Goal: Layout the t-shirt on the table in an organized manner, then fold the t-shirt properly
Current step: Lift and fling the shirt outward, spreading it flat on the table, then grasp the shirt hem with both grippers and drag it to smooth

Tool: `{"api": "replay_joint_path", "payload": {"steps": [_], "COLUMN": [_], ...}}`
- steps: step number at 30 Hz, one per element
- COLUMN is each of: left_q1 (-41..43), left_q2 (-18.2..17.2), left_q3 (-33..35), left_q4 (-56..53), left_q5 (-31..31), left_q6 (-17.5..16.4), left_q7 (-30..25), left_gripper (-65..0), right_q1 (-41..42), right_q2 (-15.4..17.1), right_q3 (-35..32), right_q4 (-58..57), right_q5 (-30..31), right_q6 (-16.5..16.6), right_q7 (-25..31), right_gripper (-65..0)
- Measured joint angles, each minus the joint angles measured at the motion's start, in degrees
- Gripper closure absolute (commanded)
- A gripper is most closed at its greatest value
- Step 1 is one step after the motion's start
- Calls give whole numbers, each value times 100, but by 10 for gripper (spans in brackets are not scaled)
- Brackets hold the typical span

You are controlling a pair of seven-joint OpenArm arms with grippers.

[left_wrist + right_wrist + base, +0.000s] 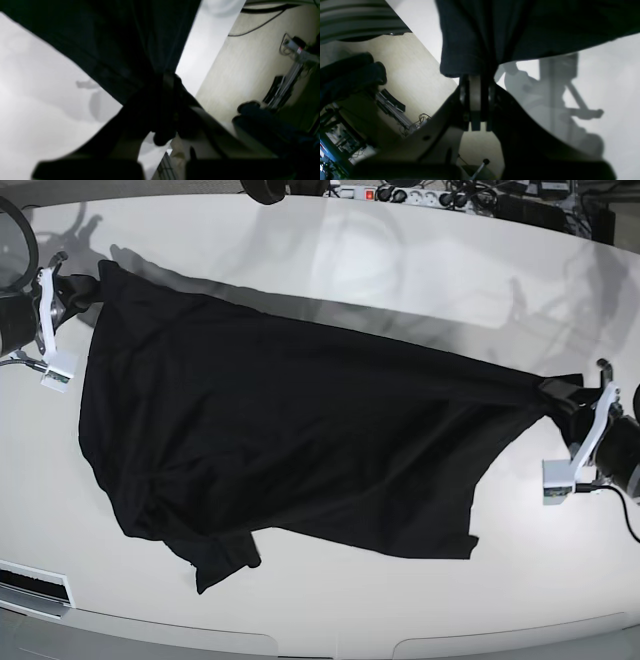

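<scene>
Cloth bunched at the near edge of the table (330,620) — a sleeve and hem of the t-shirt (280,440) lie crumpled there, while the body stretches taut between both arms. The right gripper (476,75) and left gripper (170,77) are each clenched on a corner. Pulling further apart could slip a corner free or drag the shirt askew. Only the base view shows the crumpled sleeve; the wrist views show the pinches.
</scene>
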Motion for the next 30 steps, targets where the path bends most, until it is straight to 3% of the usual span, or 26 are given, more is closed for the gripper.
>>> {"api": "replay_joint_path", "payload": {"steps": [4, 5, 6, 9, 11, 15, 18, 21, 24, 26, 28, 29, 30], "left_q1": [595, 782, 944, 1224, 1283, 1220, 1012, 968, 988, 984, 1001, 1019, 1054], "left_q2": [-350, -382, -382, -363, -365, -431, -544, -490, -356, -173, 87, 247, 402], "left_q3": [-11, 0, 9, 7, 4, 7, -17, -291, -706, -1060, -1379, -1515, -1633], "left_q4": [74, 63, 57, 59, 61, 61, 57, 55, 33, -48, -214, -343, -494], "left_q5": [-11, -7, 7, 11, 11, 146, 955, 1521, 1882, 2037, 2144, 2293, 2494], "left_q6": [-2, -2, 0, 0, 2, 0, -2, 195, 350, 365, 363, 387, 511], "left_q7": [7, 28, 59, 46, 44, 26, -289, -732, -920, -1032, -1270, -1364, -1425], "left_gripper": [0, 0, -17, -274, -380, -387, -387, -386, -382, -281, -54, 0, 0], "right_q1": [-354, -402, -422, -345, -319, -96, 15, 131, 448, 669, 863, 962, 1045], "right_q2": [-13, -20, -17, -13, -13, -17, -203, -549, -942, -1150, -1333, -1427, -1510], "right_q3": [-2, -4, -7, -4, -4, -2, 22, 20, 20, 22, 22, 22, 20], "right_q4": [0, -2, -2, -2, -2, -2, -2, -2, -2, -2, -2, -2, -2], "right_q5": [243, 269, 348, 688, 994, 951, 839, 151, -420, -861, -1255, -1419, -1598], "right_q6": [0, 0, 0, 2, 0, 0, 0, 0, 0, 0, -2, -2, 0], "right_q7": [17, -7, -13, 0, -2, -20, -7, 22, 343, 518, 566, 675, 879], "right_gripper": [0, -21, -105, -379, -420, -419, -418, -410, -278, -139, -25, 0, 0]}}
